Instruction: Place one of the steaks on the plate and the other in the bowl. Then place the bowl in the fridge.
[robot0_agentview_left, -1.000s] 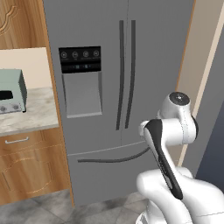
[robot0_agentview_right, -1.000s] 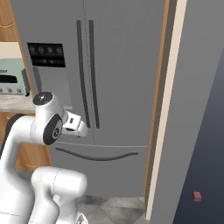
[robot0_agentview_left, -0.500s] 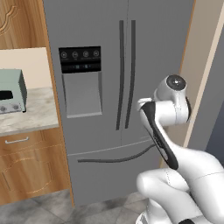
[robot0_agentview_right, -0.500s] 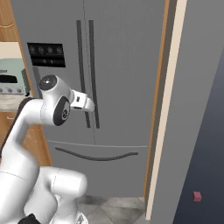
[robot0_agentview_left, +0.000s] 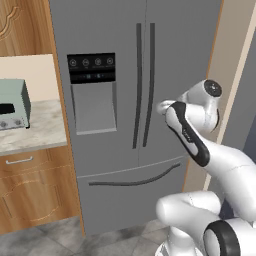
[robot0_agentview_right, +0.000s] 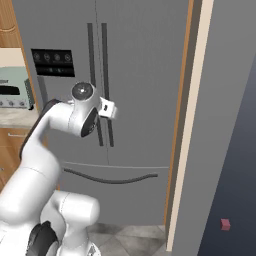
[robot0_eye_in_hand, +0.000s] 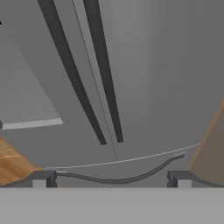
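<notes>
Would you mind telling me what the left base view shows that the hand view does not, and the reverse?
Left base view alone: the toaster oven on the marble counter and the dispenser's button panel. Hand view alone: the gripper, its dark fingertips standing wide apart with nothing between them. Both show the closed fridge, its two long door handles and the curved drawer handle.

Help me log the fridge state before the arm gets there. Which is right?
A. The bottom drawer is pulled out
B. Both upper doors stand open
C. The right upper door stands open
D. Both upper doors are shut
D: the fridge shows both upper doors flush, their long dark handles side by side at the seam, and the open gripper faces them without touching.
</notes>
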